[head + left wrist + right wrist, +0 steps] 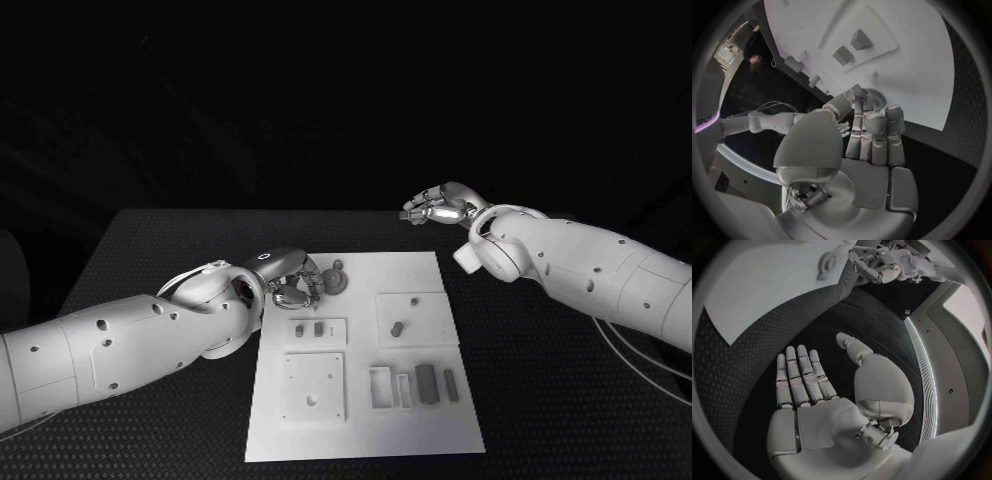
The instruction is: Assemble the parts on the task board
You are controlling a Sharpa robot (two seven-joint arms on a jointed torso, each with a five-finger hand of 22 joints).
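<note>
The left robot hand (290,284) is held at the far-left corner of the white board (418,420), its fingers (872,134) bent over a small round ribbed part (335,278) that lies on the board just beyond the fingertips; whether the part is actually pinched cannot be told. The right robot hand (443,207) is kept released over the black bench (548,400), off the board's far corner, with nothing in its flat palm (807,410). Other small parts (427,381) are seen lying in the board's recesses, well apart from both hands. A slip is judged likely if the round part is gripped by its edge alone: it could be tipped or rolled off the board.
</note>
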